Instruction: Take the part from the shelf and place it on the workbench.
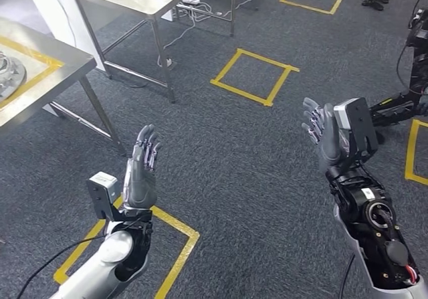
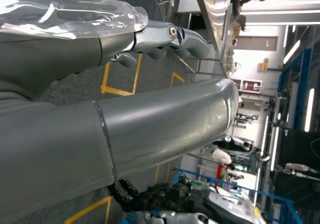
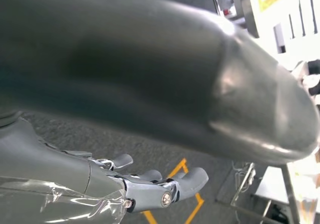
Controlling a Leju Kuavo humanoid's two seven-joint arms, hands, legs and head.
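Observation:
Both my hands are raised over the grey carpet with fingers straight and apart, holding nothing. My left hand (image 1: 141, 168) is at the lower left, my right hand (image 1: 323, 132) at the right. A round silver metal part (image 1: 9, 73) lies on the steel workbench (image 1: 55, 78) at the far left, inside a yellow tape outline, well away from both hands. In the left wrist view my left hand (image 2: 158, 38) stretches out empty with its thick thumb across the middle. The right wrist view shows my right hand (image 3: 151, 184) likewise empty.
A second steel table (image 1: 151, 5) stands at the back with small white items on it and cables beneath. Yellow tape squares (image 1: 255, 77) mark the carpet ahead and under my left arm. Dark equipment (image 1: 414, 65) stands at the right edge.

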